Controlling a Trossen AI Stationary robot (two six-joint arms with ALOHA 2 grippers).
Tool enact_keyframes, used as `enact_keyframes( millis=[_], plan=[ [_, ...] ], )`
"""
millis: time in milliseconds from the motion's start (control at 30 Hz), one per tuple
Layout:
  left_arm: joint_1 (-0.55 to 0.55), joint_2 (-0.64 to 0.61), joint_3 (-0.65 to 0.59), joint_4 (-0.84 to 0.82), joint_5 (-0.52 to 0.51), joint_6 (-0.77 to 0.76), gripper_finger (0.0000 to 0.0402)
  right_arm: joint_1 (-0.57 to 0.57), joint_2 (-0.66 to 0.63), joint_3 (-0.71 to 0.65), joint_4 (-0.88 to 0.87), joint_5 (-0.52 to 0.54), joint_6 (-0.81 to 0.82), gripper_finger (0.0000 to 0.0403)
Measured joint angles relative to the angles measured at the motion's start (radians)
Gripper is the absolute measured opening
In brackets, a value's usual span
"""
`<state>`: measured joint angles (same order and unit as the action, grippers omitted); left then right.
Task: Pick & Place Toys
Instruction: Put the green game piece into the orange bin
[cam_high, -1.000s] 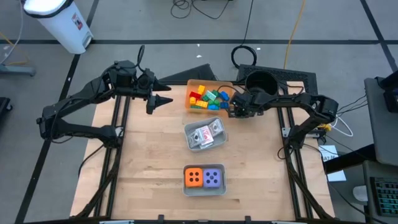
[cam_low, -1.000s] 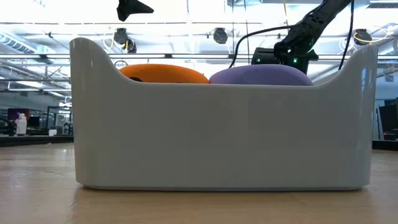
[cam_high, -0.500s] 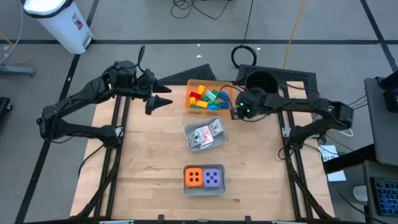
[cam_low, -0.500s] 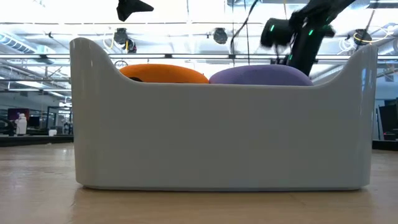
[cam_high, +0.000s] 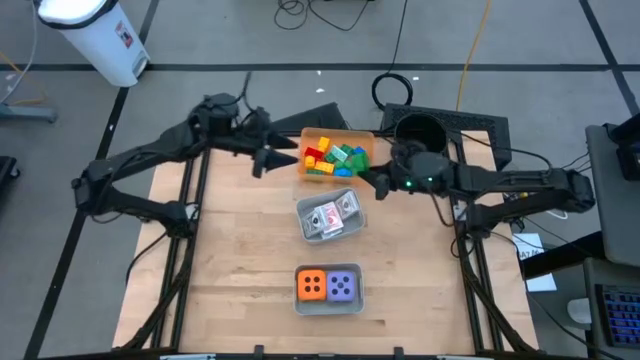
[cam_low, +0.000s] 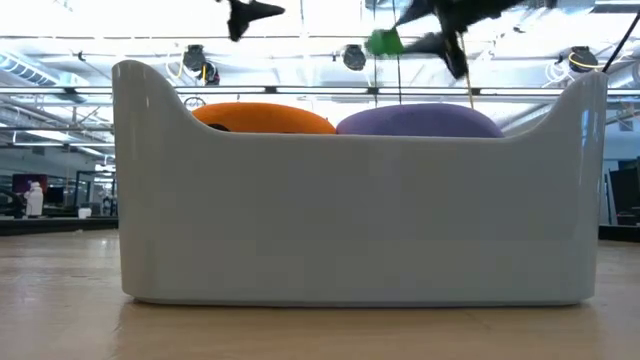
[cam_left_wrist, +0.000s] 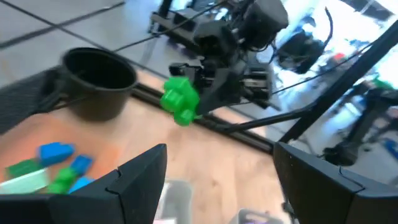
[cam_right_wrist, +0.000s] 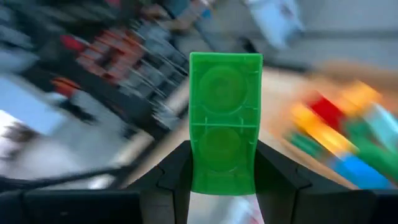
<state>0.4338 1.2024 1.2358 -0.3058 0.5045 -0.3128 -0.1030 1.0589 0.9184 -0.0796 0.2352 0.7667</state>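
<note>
Clearly the green brick (cam_right_wrist: 225, 121) is the thing in play: it sits pinched between the two fingers of the right end effector (cam_right_wrist: 224, 165), clamped by its lower half so that the upper half sticks out free. Held that way, it can be set down without the fingers fouling whatever lies beneath. In the left wrist view the same brick (cam_left_wrist: 181, 99) hangs in the air above the table (cam_high: 240, 250), clear of everything. From above, the right end effector (cam_high: 375, 183) is just beside the orange tray (cam_high: 337, 133), at the corner nearest the clear grey tray (cam_high: 330, 216) of playing cards (cam_high: 334, 213). The remaining bricks (cam_high: 334, 158) lie heaped in the orange tray, red, yellow, green and blue together.

The lift off the pile looks done, and the carry seems to be the step in hand; where the brick is bound I cannot tell.

The left end effector (cam_high: 268, 160) hovers on the other side of the orange tray, its fingers spread apart and empty, likely waiting its turn. Nearest the front edge, a third tray (cam_low: 360, 200) holds the orange die (cam_high: 311, 286) and the purple die (cam_high: 342, 287) side by side, out of the way. A black pot (cam_high: 419, 131) stands behind the right arm.
</note>
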Motion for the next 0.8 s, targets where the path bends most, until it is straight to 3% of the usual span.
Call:
enact_keyframes(
  millis=[200,500,800],
  plan=[
    [-0.041,0.144,-0.001,0.231,0.04,-0.08,0.0294,0.045,0.024,0.001,0.296,0.003,-0.116,0.0125],
    [-0.105,0.307,-0.001,0.661,0.072,-0.281,0.0294,0.08,0.028,0.001,0.38,0.0,-0.186,0.0125],
    [-0.198,0.381,0.0,0.817,-0.096,-0.33,0.0294,0.105,0.029,0.0,0.454,-0.009,-0.23,0.0125]
  ],
)
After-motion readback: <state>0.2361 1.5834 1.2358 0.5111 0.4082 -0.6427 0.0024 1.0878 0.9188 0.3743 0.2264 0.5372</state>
